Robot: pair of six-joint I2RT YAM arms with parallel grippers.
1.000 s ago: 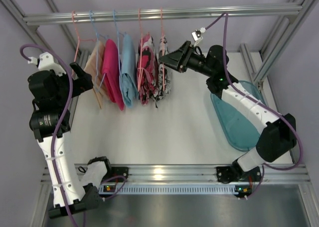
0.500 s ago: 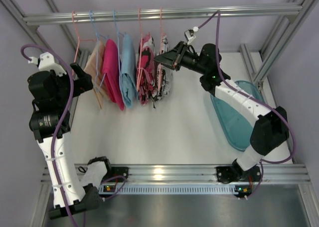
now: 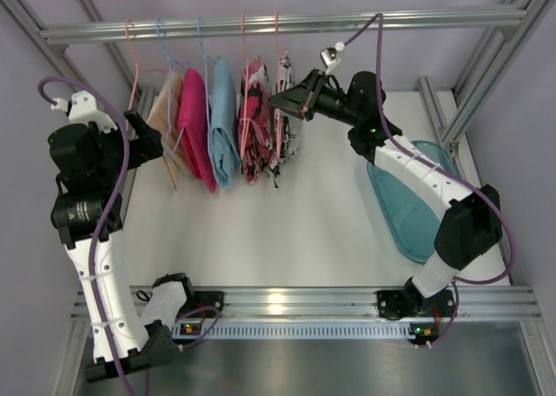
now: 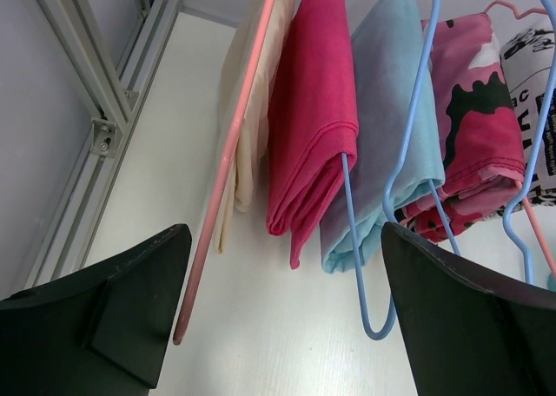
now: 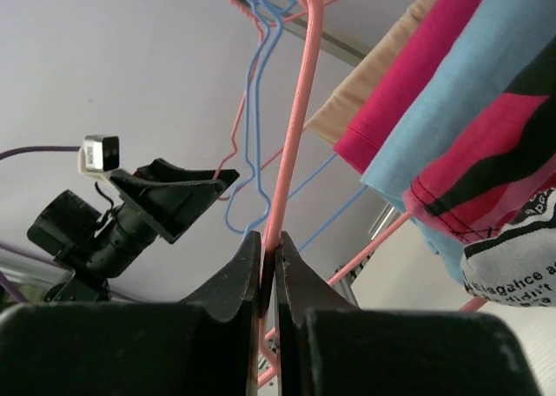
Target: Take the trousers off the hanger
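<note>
Right gripper [image 5: 268, 240]: clenched on thin pink wire hanger [image 5: 294, 118].
Black-and-white comic-print cloth trousers [image 5: 512, 257]: hanging just right of those jaws, seemingly on that hanger.
Left gripper [image 4: 278, 318]: released, holding nothing; folded magenta cloth [image 4: 313, 109] ahead.

Ahead of the left fingers [image 4: 104, 326] a tan garment [image 4: 254, 135], a magenta garment [image 4: 313, 109] and a light-blue garment [image 4: 391, 109] hang side by side. A teal tray [image 3: 404, 224] lies on the white bench [image 3: 287, 231], well to the right of the right fingers [image 3: 291, 101].
</note>
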